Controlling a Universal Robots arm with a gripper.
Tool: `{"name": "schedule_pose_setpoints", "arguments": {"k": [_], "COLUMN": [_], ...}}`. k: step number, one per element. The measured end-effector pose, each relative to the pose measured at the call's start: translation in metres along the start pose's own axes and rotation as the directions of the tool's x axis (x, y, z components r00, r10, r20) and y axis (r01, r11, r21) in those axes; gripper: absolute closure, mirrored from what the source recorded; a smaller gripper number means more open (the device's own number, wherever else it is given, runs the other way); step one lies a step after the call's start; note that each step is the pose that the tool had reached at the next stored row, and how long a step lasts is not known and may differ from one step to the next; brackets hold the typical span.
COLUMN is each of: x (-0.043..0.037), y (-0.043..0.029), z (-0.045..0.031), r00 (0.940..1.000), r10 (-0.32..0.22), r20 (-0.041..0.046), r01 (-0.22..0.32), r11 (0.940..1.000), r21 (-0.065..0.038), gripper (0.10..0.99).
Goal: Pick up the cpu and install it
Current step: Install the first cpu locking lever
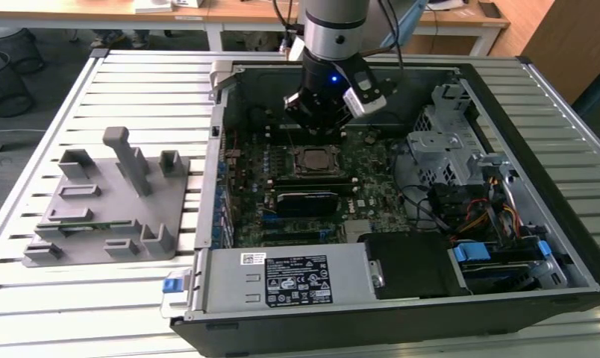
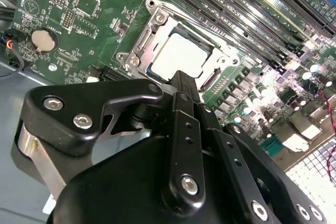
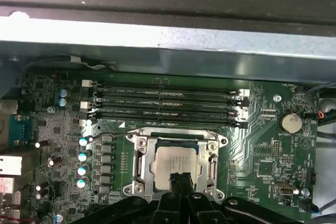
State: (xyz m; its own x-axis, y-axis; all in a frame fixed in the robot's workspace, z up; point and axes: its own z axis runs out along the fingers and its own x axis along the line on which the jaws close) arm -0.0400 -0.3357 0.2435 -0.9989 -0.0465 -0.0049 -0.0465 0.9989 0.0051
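Chip: the cpu (image 3: 177, 162) lies flat in the socket frame (image 3: 137, 167) on the green board (image 2: 94, 19), seen in both wrist views.
Gripper: the gripper (image 3: 180, 180) hangs just above the chip's edge; fingers close together, holding nothing.
Surroundings: four memory slots (image 3: 165, 103) beside the socket, one coin battery (image 3: 289, 122), open computer case (image 1: 539, 97).
Table: one grey fixture (image 1: 111, 201) well apart, at the exterior view's left.
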Motion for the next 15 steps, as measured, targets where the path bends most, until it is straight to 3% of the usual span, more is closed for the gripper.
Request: {"name": "schedule_pose_setpoints", "arguments": {"k": [6,11,15], "x": [0.0025,0.0114,0.0243], "y": [0.0002,0.0008,0.0014], "z": [-0.0025,-0.0026,-0.0026], "r00": [1.0000,0.9995,0.9993], "r10": [0.002,0.033,0.036], "r20": [0.0005,0.0007,0.0007], "r01": [-0.002,-0.033,-0.036], "r11": [1.0000,0.9995,0.9993], "r21": [0.000,0.000,0.000], "gripper": [0.980,0.980,0.980]}}
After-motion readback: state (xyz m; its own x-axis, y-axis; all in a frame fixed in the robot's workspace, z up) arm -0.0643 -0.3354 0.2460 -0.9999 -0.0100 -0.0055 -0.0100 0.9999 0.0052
